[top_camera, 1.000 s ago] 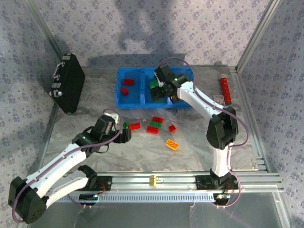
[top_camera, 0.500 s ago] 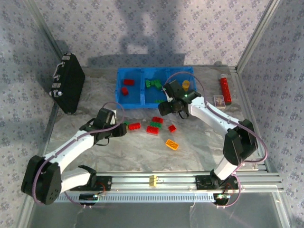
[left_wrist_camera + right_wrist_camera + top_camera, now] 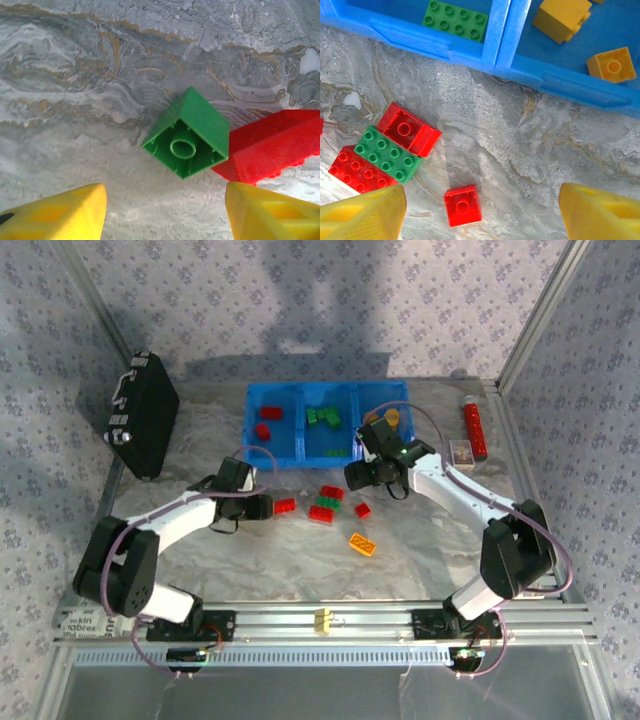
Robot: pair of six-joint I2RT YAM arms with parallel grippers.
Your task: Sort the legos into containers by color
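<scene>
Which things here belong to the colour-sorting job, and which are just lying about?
Job: blue bin, green brick, red brick beside it, red-green cluster, small red brick, orange brick, sorted legos.
Lying about: black case, red tube, small flat item beside it.

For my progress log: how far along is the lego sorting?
Done: reds, greens and yellows sit in separate bin compartments. In hand: nothing; left pincer open at an upturned green brick, right pincer hovering open. Left: that brick, loose red bricks, a long green brick, an orange brick.
</scene>
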